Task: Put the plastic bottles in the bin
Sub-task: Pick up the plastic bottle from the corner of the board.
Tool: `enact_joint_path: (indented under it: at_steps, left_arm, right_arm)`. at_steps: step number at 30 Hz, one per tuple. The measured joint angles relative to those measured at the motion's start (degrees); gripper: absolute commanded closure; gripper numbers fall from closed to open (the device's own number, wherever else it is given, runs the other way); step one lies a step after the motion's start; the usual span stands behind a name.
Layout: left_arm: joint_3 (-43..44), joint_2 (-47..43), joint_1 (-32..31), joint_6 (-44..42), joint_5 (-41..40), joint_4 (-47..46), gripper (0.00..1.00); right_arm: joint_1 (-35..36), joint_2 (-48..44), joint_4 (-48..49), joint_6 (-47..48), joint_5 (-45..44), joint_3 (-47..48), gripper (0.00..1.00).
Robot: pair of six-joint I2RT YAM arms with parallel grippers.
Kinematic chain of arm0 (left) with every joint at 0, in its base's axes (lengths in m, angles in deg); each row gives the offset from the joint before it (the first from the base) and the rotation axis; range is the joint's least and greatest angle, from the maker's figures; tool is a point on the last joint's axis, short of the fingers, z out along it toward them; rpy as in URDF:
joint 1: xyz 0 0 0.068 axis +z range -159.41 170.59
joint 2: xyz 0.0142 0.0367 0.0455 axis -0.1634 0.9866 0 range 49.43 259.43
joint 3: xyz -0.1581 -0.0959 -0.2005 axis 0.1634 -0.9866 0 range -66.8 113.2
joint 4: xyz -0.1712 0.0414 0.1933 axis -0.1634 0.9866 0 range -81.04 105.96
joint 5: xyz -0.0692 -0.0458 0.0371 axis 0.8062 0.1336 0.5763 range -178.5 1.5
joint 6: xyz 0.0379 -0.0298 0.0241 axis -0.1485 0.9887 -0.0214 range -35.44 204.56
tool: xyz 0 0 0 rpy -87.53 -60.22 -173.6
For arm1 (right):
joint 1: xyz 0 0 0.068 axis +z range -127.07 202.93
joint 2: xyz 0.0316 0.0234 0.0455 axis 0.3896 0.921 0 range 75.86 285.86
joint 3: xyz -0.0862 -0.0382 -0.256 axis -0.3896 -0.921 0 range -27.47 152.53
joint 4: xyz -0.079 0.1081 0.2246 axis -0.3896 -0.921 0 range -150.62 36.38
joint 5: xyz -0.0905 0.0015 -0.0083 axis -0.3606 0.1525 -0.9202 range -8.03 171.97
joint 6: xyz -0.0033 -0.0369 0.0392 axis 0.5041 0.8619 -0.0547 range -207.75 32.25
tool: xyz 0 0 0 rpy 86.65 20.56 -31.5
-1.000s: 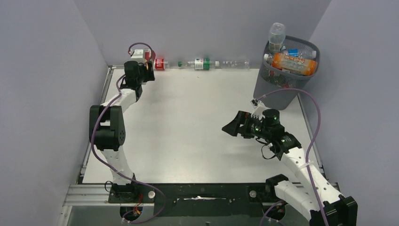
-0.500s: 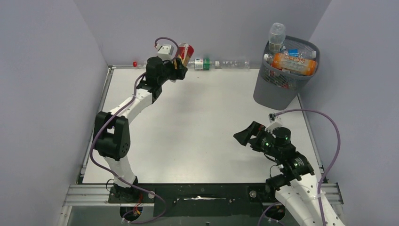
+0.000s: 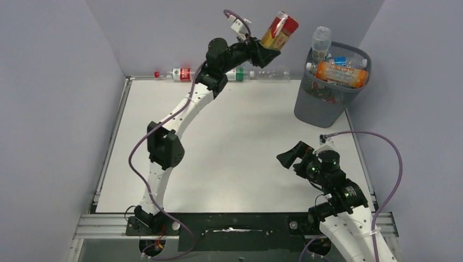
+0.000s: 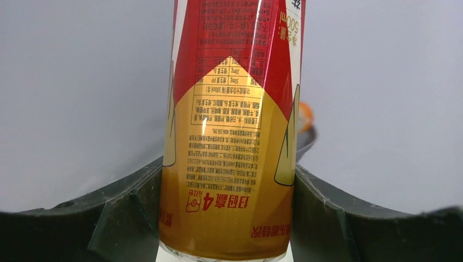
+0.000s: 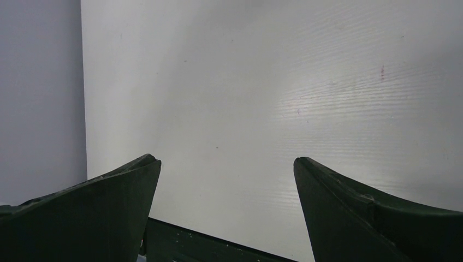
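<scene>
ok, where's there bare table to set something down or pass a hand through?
Widest bare patch: the middle of the table, bordered by the left arm, the right pincer and the bin. The strip between that arm and the left wall is bare too. Crowded: the back edge, with a row of bottles, and the bin, heaped above its rim.

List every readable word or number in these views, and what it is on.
"500ml": sideways on the red-and-gold labelled plastic bottle gripped in the left hand.
Other print on that label: Chinese, upside down, too fine to transcribe.
Labels on the bottles by the back wall and in the dark grey mesh bin: too small to read.
</scene>
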Motion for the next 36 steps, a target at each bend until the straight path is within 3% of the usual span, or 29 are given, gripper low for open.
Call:
enact_joint_path:
  at_steps: [3,5,11,18,22,29,36]
  left_arm:
    - [13.25,8.66,-2.95,2.08,4.2,-0.2,0.39]
    - [17.07,12.63,-4.31,4.09,7.02,-2.27,0.37]
    - [20.13,21.42,-5.22,9.18,10.95,-10.8,0.34]
    - [18.62,24.2,-4.9,12.04,11.61,-15.78,0.41]
    - [2.05,16.09,-3.78,13.2,12.2,-20.33,0.42]
    - [-26.16,-2.49,2.6,11.43,10.91,-18.8,0.43]
    - [-42.32,-17.42,6.78,8.96,8.63,-16.44,0.43]
  right_arm:
    - [0.13,0.68,-0.15,-0.22,-0.31,1.16,0.01]
    - [0.33,0.76,-0.15,-0.24,-0.5,1.88,0.01]
    - [0.37,0.72,-0.11,-0.44,-0.83,2.69,0.01]
    - [0.37,2.47,-0.7,0.28,-3.72,6.71,0.0]
    - [0.37,10.6,-0.37,3.56,-7.17,14.82,0.0]
    - [-0.57,27.82,1.62,14.16,-14.43,32.65,0.04]
    - [-12.46,48.52,3.23,24.09,-7.28,55.12,0.08]
